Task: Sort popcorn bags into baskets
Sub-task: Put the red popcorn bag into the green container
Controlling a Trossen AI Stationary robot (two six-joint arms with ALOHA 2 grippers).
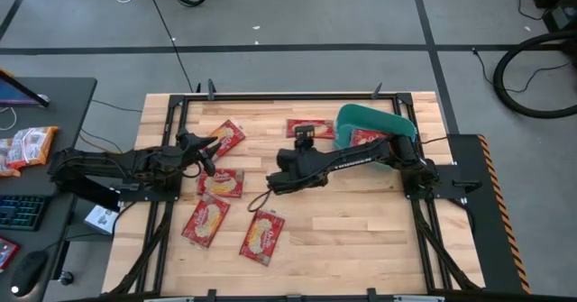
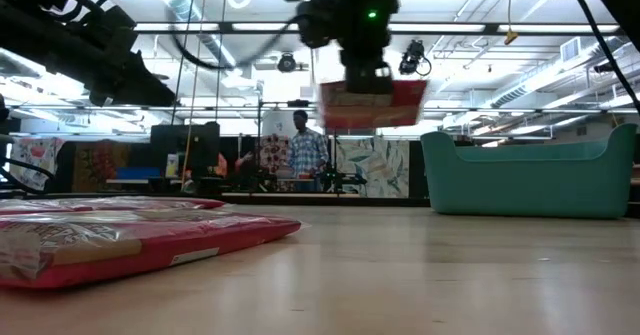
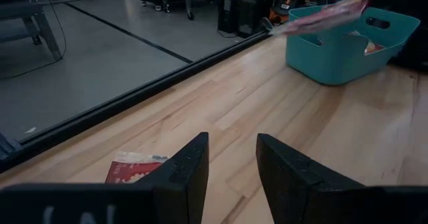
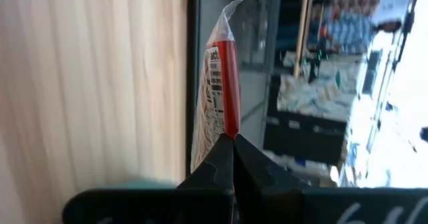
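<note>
While the left tool (image 3: 231, 177) gapes narrowly, the right tool (image 4: 233, 142) pinches a flat, glossy popcorn bag (image 4: 217, 83).

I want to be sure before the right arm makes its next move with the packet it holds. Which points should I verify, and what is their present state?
1. Right tool shut on the popcorn bag: ok.
2. Bag lifted clear of the table: ok.
3. Bag above the basket: not ok, it hangs beside it.
4. Basket upright: ok.
5. Left tool open and away from the basket: ok.
</note>
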